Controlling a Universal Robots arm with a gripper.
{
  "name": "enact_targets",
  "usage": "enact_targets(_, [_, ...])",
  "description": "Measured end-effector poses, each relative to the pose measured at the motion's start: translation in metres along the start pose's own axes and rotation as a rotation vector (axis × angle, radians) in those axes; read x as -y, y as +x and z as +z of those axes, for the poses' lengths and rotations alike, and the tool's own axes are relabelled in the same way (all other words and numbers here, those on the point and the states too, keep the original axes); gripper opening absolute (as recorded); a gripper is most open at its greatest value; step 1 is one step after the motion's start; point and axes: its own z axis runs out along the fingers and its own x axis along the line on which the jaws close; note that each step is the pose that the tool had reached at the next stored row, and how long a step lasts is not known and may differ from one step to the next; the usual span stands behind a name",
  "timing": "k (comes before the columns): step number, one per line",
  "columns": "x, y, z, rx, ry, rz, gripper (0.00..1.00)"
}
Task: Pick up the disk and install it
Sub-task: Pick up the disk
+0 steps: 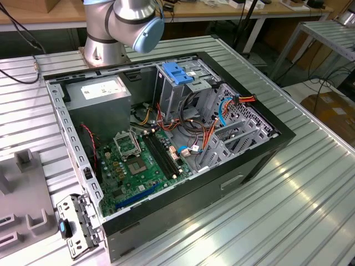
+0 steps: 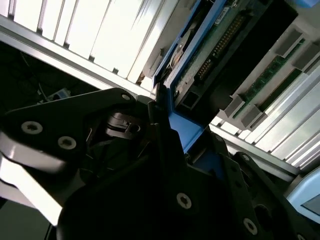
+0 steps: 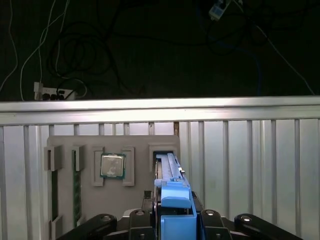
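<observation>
Disk (image 3: 168, 170), one, stands on edge in the first wrist view, clamped between the two fingers of the pincer (image 3: 174, 215), which press on its blue side rails. The end away from the pincer meets the dark slot of the grey tray (image 3: 65, 145); whether it sits in that slot or just clear of it cannot be told. In the second wrist view the disk (image 2: 215, 45) shows its circuit-board face, partly cut off by the frame edge, and the black body of the pincer (image 2: 185, 137) hides the gripped end.

The tray carries one processor (image 3: 112, 165) and two green memory sticks (image 3: 76, 187). It rests on the ribbed worktop (image 3: 250, 165), beyond whose edge cables and one power strip (image 3: 50, 91) lie on a dark floor.

In the exterior view one open case (image 1: 263, 158) lies on the worktop, holding one motherboard (image 1: 138, 160), one power supply (image 1: 102, 91) and one drive cage (image 1: 183, 91) with a blue latch (image 1: 176, 72). The arm (image 1: 133, 22) rises from its base (image 1: 102, 52) on the far side of the case. Above the shoulder joint it is cut off by the frame.
</observation>
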Motion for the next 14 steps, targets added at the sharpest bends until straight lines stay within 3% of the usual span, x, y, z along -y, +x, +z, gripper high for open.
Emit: enact_targets(14, [0.0000, -0.0001, -0.0538, 0.0000, 0.0000, 0.000, 0.37])
